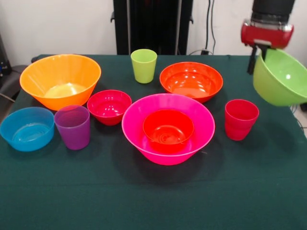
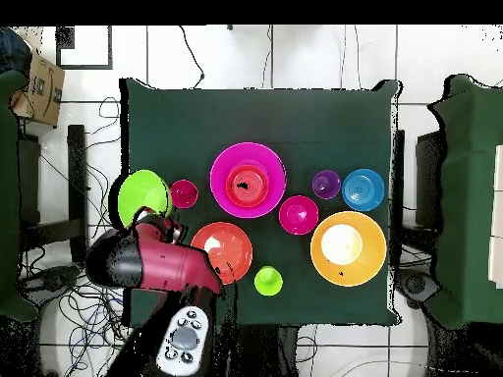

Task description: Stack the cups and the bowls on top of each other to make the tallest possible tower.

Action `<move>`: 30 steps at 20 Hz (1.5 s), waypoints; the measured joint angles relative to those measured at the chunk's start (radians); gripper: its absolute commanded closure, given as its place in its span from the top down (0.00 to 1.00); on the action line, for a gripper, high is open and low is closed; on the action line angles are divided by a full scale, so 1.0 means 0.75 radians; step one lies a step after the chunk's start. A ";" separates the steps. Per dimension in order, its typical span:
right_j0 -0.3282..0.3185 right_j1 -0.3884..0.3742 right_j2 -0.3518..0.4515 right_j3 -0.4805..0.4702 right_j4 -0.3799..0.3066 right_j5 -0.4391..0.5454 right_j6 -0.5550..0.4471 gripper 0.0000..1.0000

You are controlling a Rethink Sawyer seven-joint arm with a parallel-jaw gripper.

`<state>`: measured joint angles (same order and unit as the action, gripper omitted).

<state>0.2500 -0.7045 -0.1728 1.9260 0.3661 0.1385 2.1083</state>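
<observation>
Far left: a large glossy yellow-orange plastic bowl sits at the far left of the dark green table, upright and empty.
Near left: a small blue plastic bowl stands just beside a translucent purple plastic tumbler; a small red plastic bowl is just right of them.
Far centre: a lime green translucent tumbler stands alone, with a medium orange-red glossy bowl to its right.
Centre, the tower: a wide pink plastic bowl holds a small orange bowl nested inside it, only two pieces so far.
Right: a red translucent tumbler stands upright, apart from the tower.
Far right, in the air: a medium green plastic bowl hangs tilted, above the table near its right edge.
Gripper: the red and black gripper is clenched on the green bowl's rim, carrying it.
Step in hand: judging by the lifted bowl, this looks like the carry of the green bowl toward the tower.
Next move calls for: swinging left over the pink bowl, levelling the green bowl, lowering it centred. It is wider than the orange bowl, so upright it would rest on that bowl's rim and might rock.
</observation>
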 measured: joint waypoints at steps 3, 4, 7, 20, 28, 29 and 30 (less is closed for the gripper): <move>-0.076 -0.098 0.010 0.043 -0.016 0.074 0.000 0.00; -0.107 -0.135 0.016 0.058 -0.021 0.105 0.000 0.00; -0.210 -0.252 0.041 0.102 -0.033 0.217 0.000 0.00; -0.570 -0.417 0.213 0.117 -0.171 0.418 0.000 0.00; -0.710 -0.287 0.315 0.059 -0.404 0.418 0.000 0.00; -0.721 -0.267 0.325 0.048 -0.434 0.418 0.000 0.00; -0.728 -0.251 0.332 0.039 -0.457 0.418 0.000 0.00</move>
<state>-0.2959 -0.8928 0.0765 1.9555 0.0233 0.4521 2.1081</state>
